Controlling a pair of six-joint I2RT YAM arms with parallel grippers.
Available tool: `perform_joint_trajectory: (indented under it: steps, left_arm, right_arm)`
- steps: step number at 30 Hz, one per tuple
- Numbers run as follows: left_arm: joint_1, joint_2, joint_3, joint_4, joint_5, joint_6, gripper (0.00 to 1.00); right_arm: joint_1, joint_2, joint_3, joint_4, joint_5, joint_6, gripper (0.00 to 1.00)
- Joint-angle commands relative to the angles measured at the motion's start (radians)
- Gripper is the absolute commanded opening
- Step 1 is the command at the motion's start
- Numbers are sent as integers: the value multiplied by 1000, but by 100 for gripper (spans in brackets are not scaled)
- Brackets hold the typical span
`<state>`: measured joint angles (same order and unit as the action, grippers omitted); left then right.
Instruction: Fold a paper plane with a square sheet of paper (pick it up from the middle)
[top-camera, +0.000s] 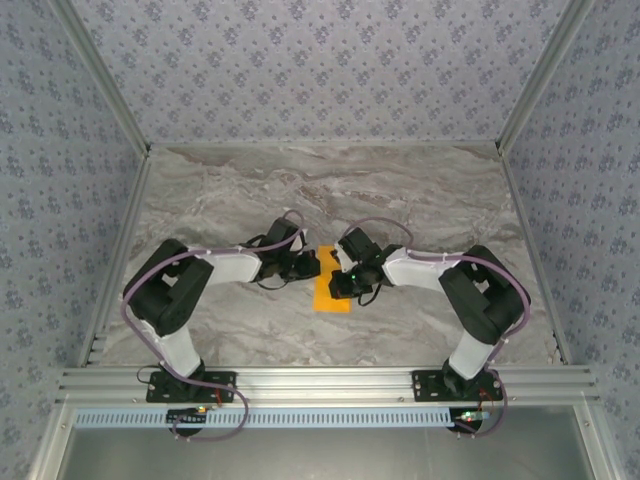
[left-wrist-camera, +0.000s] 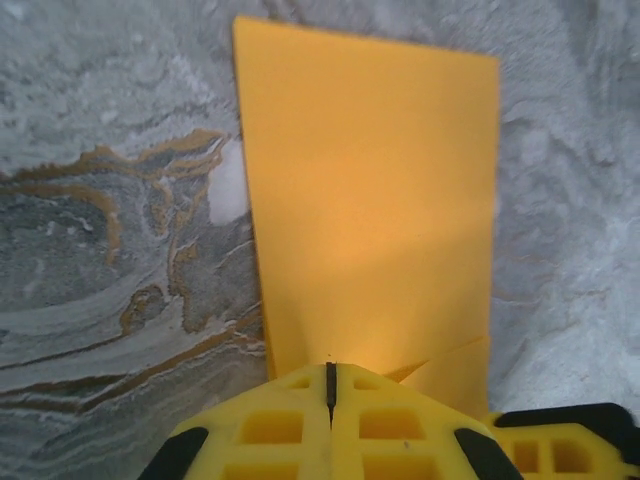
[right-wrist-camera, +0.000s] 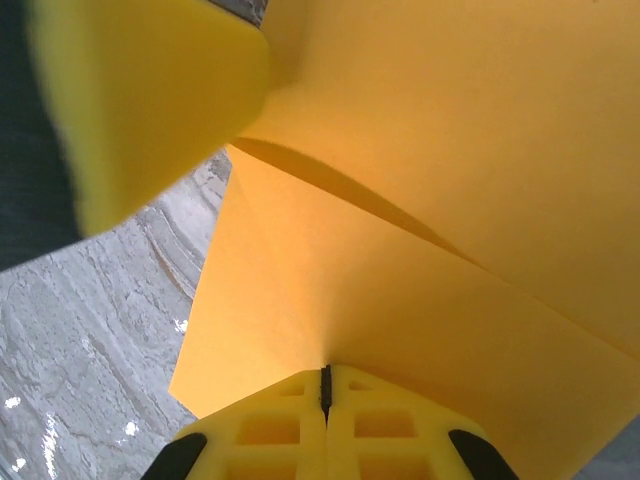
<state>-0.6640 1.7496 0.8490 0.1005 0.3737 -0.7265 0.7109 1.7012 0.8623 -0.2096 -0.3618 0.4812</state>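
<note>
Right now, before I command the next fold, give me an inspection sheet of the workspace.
Surface: marble-patterned table, flat.
Job's things: orange sheet of paper, partly folded with one layer over another, mid-table between the arms.
Clutter: nothing seen.
Grippers: left gripper shut over the paper, not gripping it; right gripper shut on the paper.
Cables: purple cables run along both arms, off the paper.
Surroundings: patterned walls on three sides; metal rail at the near edge.
</note>
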Motion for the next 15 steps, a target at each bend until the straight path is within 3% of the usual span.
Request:
perform_joint_trajectory:
  steps: [1, 6, 15]
  left_arm:
    - [-8, -62, 8, 12, 5, -21, 3]
    - [-35, -59, -40, 105, 70, -49, 3]
    - [-67, 47, -30, 90, 49, -68, 2]
  right_arm:
    - [-8, 10, 7, -18, 16, -5, 2]
    - [-14, 24, 9, -20, 8, -15, 2]
    - [-23, 20, 3, -31, -7, -27, 2]
